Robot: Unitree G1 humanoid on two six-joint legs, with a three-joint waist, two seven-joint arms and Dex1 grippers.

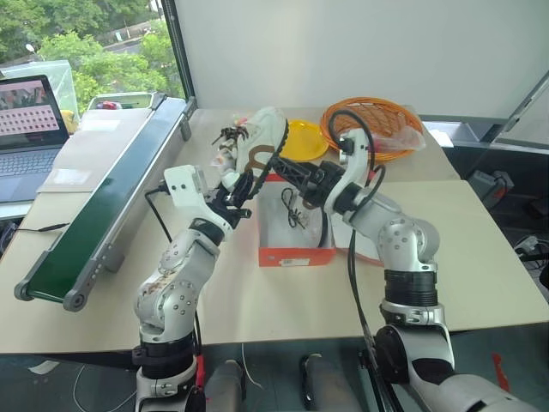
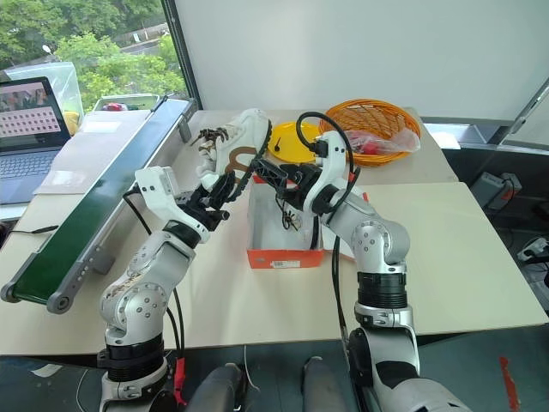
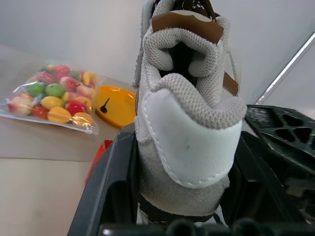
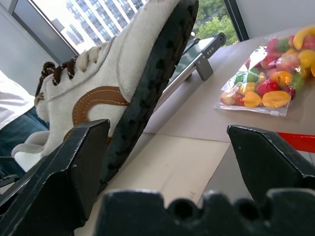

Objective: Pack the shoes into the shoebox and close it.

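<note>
**Held sneaker stands above and to the left of the open box**

Nearest, at centre-left of the head views, the left gripper [image 1: 233, 196] is clamped on the heel of a white sneaker [image 1: 256, 144]; the shoe's long axis rises steeply from the heel, toe toward the upper centre, black sole facing the right arm; just right of it, the right gripper [image 1: 287, 172] has its fingers spread wide and holds nothing, one finger close beside the sole; whether it touches I cannot tell; below and right of the shoe lies the shoebox [image 1: 296, 255], open, with dark laces of something inside; the left arm is the nearer carrier, and I judge the shoe must tip flat and drop rightward into the box; farther back sit a yellow plate [image 1: 306, 139] and an orange basket [image 1: 375, 123].
</note>
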